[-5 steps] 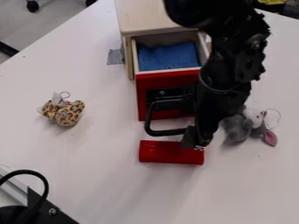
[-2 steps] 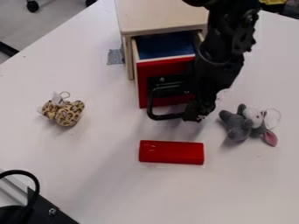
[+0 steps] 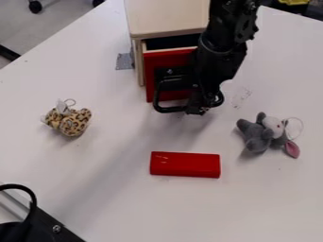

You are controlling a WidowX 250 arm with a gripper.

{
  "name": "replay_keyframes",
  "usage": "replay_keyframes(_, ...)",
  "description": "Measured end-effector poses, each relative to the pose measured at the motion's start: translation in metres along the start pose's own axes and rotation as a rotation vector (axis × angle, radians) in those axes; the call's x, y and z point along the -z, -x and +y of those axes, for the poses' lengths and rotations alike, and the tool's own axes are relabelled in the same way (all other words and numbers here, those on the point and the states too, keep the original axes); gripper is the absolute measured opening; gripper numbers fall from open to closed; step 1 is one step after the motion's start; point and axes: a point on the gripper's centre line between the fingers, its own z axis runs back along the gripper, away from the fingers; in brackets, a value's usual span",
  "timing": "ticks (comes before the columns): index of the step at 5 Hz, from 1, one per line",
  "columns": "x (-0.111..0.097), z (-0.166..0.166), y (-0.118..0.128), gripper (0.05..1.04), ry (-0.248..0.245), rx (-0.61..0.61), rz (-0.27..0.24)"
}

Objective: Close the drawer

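Tool (image 3: 199,108) at drawer handle (image 3: 169,109), drawer (image 3: 167,59) part open

Tool sits upper centre of frame, low in front of the drawer's right side, overlapping the handle's right end. Can't tell if it's open or closed, or gripping the handle.

Rest, largest first:
- White desk (image 3: 126,189): takes up most of frame.
- Light wood cabinet (image 3: 167,19): top centre, on desk.
- Black arm (image 3: 230,28): in from top edge, right of cabinet, slanting down to the tool.
- Drawer: upper centre, red front, black looped handle. Pulled out of the cabinet toward the bottom of frame, dark gap behind the front.
- Black bracket (image 3: 52,228) with screw: lower left corner, black cable looping beside it.
- Grey plush (image 3: 255,136), white face, pink ear: right of centre.
- Red block (image 3: 185,165): below centre, lying flat, well apart from the tool.
- Leopard-print plush (image 3: 68,121): left of frame.
- Grey patch (image 3: 123,61): upper left, just beside cabinet.
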Motion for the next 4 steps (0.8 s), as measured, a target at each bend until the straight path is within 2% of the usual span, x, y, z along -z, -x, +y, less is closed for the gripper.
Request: replay_keyframes(4,0.005,0.029,0.02,0.999,-0.035,-0.039,0.04)
